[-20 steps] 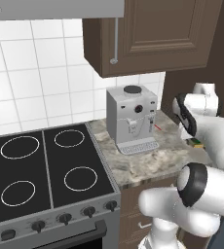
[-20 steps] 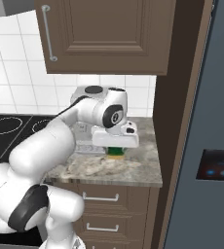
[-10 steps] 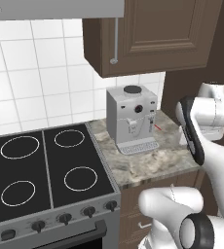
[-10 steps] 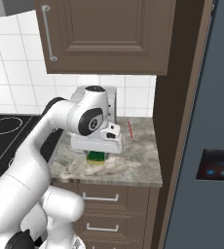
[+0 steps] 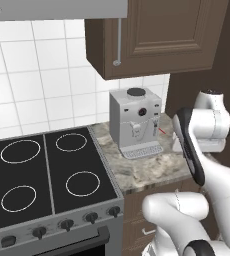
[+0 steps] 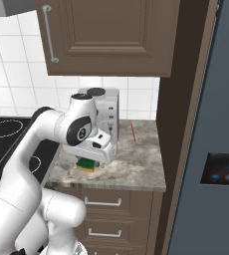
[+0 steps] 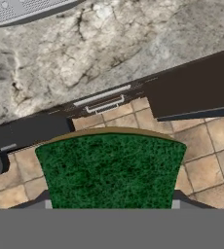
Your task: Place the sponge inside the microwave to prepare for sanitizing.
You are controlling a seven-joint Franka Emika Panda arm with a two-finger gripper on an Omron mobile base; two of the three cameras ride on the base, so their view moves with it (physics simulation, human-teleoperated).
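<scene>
My gripper (image 6: 88, 165), centre-left of frame, is clamped on the sponge (image 6: 87, 164); swinging near the coffee machine (image 6: 105, 119) could knock it loose.

- The sponge (image 6: 88, 164) sits mostly hidden from you under the gripper (image 6: 89, 160) — just a green-and-yellow sliver shows.
- In the hand view, its lower edge is cut off.

the sponge (image 7: 109, 170) shows a coarse, matt green scrub face. the table (image 6: 131, 162) looks like polished mottled stone; the cabinet (image 5: 162, 35) is matt brown wood, the coffee machine (image 5: 134, 122) perhaps smooth plastic.
</scene>
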